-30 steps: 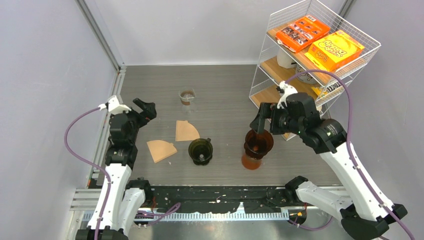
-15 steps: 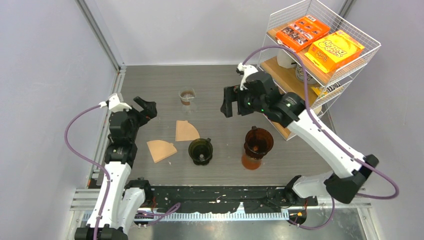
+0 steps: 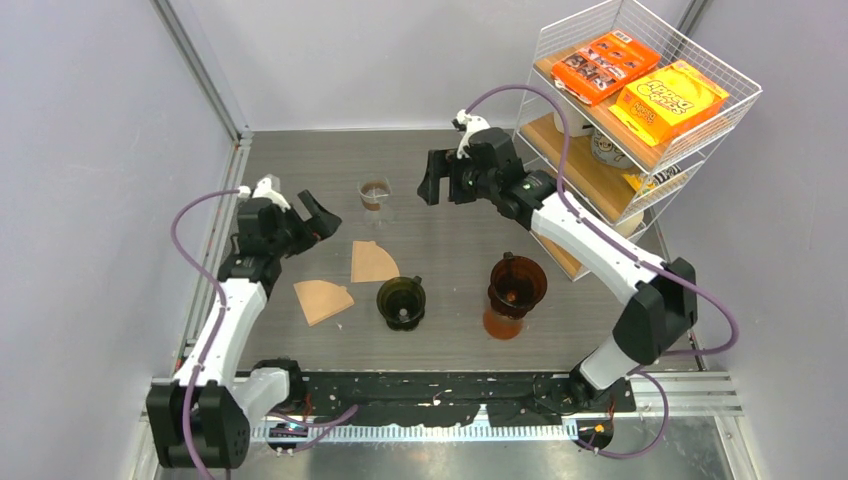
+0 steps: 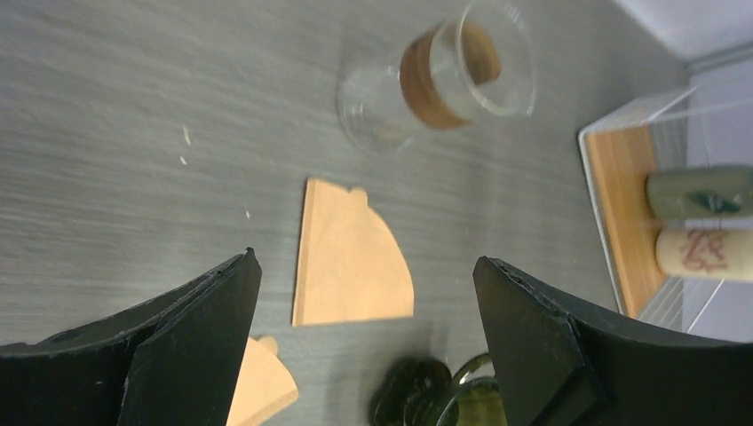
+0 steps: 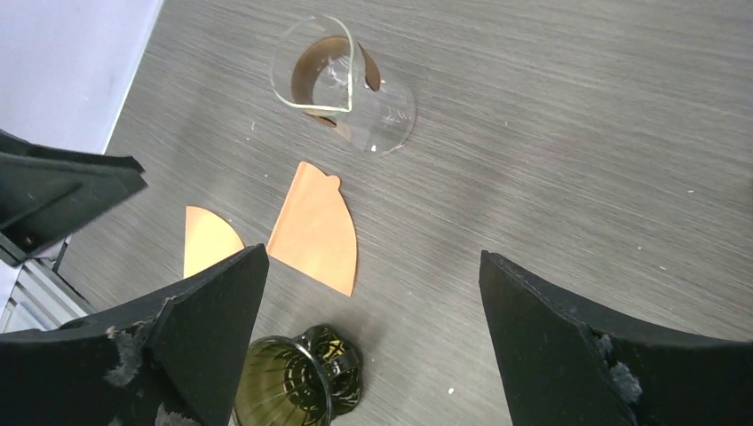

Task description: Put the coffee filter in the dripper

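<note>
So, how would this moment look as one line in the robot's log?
left gripper: open, empty | right gripper: open, empty | far filter, near filter: flat on table | green dripper: no filter yet

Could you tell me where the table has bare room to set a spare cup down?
Bare table runs along its far edge, beyond the glass beaker. A narrower gap lies between the green dripper and the amber dripper. It is crowded where the far filter and near filter lie beside the green dripper.

Passable over bare bench (image 3: 455, 250) at 3 o'clock from green dripper (image 3: 402, 302) up to amber dripper (image 3: 516, 288); blocked at 12 o'clock by glass beaker (image 3: 375, 193), at 2 o'clock by wire rack (image 3: 640, 150).
</note>
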Tool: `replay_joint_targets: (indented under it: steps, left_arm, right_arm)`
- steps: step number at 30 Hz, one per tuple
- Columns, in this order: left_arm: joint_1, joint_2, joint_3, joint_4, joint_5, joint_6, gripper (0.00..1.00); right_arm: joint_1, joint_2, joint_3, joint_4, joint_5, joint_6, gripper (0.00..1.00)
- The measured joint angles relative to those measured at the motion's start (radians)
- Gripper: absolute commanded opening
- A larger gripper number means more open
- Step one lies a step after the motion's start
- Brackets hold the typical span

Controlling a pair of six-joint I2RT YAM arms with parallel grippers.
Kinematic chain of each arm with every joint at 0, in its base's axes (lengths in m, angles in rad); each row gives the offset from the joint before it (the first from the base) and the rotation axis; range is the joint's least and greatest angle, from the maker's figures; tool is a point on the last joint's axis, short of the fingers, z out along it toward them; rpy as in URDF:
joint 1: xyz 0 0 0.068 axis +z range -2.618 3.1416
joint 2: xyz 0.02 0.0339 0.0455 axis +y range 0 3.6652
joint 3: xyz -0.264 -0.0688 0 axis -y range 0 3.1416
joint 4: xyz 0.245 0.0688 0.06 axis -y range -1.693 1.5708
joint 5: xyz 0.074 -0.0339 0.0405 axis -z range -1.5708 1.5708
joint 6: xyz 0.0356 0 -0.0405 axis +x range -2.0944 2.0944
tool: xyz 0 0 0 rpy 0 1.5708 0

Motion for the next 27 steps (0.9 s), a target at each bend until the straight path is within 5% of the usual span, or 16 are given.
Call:
replay_joint_targets:
  steps: [17, 27]
  left_arm:
    - [-0.279, 0.536, 0.227, -0.272, -0.134, 0.017, 0.75]
    - [-0.301, 0.610, 0.260, -0.315, -0.174, 0.008, 0.75]
  right_arm:
    - [-0.011, 0.095, -0.068, 0.048, -0.024, 0.029, 0.96]
    - [0.005, 0.180, -0.070, 0.037, -0.018, 0.031, 0.97]
